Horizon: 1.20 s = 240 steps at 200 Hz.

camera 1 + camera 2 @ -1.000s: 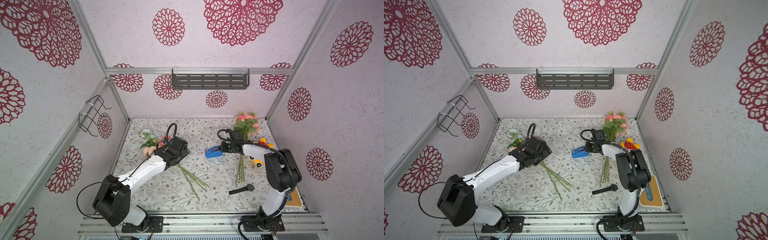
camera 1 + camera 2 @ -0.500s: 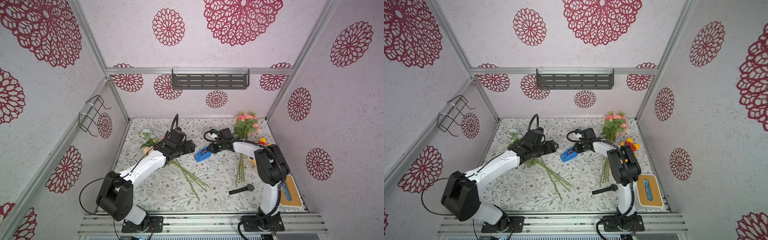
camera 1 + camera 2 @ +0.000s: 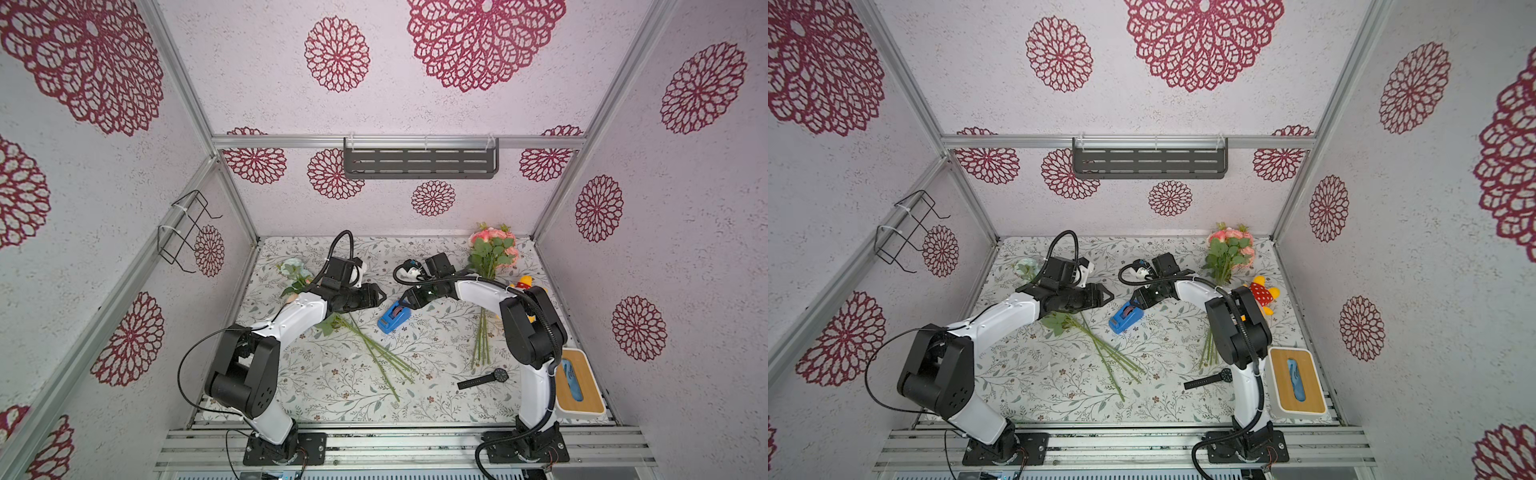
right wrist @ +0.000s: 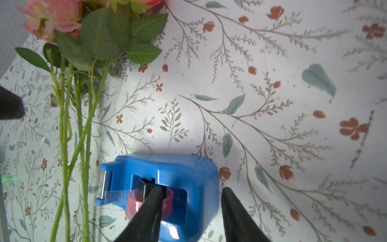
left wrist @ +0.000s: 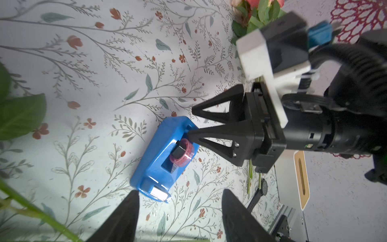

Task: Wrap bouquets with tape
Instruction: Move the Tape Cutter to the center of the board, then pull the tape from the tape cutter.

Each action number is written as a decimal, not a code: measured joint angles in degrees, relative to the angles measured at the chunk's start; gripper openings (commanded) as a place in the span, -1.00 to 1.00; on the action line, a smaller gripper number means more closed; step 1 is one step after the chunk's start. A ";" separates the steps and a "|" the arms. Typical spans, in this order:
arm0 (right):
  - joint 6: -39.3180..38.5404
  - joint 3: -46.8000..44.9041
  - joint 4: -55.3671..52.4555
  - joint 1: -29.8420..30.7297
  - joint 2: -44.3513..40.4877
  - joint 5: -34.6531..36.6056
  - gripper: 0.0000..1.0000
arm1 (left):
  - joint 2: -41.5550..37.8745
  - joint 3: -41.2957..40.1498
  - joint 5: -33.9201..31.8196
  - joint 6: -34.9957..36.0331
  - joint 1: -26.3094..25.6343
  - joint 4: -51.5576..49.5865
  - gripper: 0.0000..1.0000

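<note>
The tape, a blue dispenser point(image 3: 392, 319) point(image 3: 1124, 318) with a reddish roll point(image 5: 181, 156), lies mid-table. My right gripper point(image 4: 191, 189) point(image 3: 409, 301) is open and straddles its rounded rear end: one finger sits in the roll slot, the other stands just off the outer wall. My left gripper point(image 5: 180, 191) point(image 3: 380, 297) is open and holds nothing, its tips just short of the cutter end. One bouquet point(image 3: 492, 253) point(image 3: 1229, 253) lies at the back right. The other bouquet point(image 3: 374, 353) point(image 4: 92, 42) lies partly under my left arm, with a pale blue bloom point(image 3: 293, 268).
A yellow plush toy point(image 3: 525, 282) lies behind my right arm. A black wristwatch point(image 3: 484, 379) lies near the front right, beside a white box with a wooden lid point(image 3: 577, 386). A grey shelf point(image 3: 419, 160) hangs on the back wall, a wire rack point(image 3: 187, 232) on the left wall.
My right gripper has slid the dispenser left toward the middle, and its jaws have parted. My left gripper has swung off the bouquet stems toward the dispenser, its jaws narrowing a little.
</note>
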 measured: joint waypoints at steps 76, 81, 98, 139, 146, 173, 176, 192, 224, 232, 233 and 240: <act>15.39 -10.97 4.50 -0.28 -11.41 7.52 -0.07 | 6.99 6.78 4.02 8.41 -0.35 -7.34 0.00; 16.57 -11.87 5.07 -0.28 -11.98 7.93 -0.08 | 7.72 7.76 4.00 9.01 -0.35 -8.13 -0.02; 20.04 -14.58 7.32 -0.26 -12.74 8.70 -0.09 | 9.40 9.90 4.00 10.88 -0.46 -9.94 -0.12; 24.83 -16.90 10.54 -0.17 -12.17 9.68 -0.09 | 11.28 10.78 4.09 13.20 -0.90 -12.61 -0.18; 25.18 -16.74 11.13 0.00 -11.87 9.75 -0.09 | 11.58 10.93 4.02 13.29 -1.09 -12.92 -0.21; 26.40 -15.63 12.55 0.46 -9.90 9.88 -0.09 | 13.11 11.74 3.67 13.86 -2.23 -13.53 -0.28; 26.43 -15.56 12.70 0.50 -9.68 9.90 -0.09 | 13.31 11.85 3.65 13.90 -2.29 -13.55 -0.29; 26.58 -15.63 12.96 0.70 -8.87 9.94 -0.10 | 14.14 12.13 3.39 13.97 -2.60 -13.53 -0.33; 26.91 -16.26 13.22 0.72 -8.46 10.10 -0.12 | 14.84 12.13 3.30 13.99 -2.86 -13.51 -0.42; 26.99 -16.31 13.60 0.70 -8.35 10.03 -0.13 | 14.86 12.20 3.30 14.03 -2.86 -13.55 -0.43; 26.97 -16.31 13.62 0.70 -8.33 10.05 -0.13 | 14.86 12.22 3.30 14.03 -2.86 -13.55 -0.43; 26.97 -16.31 13.84 0.72 -8.31 10.12 -0.13 | 14.91 12.33 3.28 14.08 -2.86 -13.55 -0.44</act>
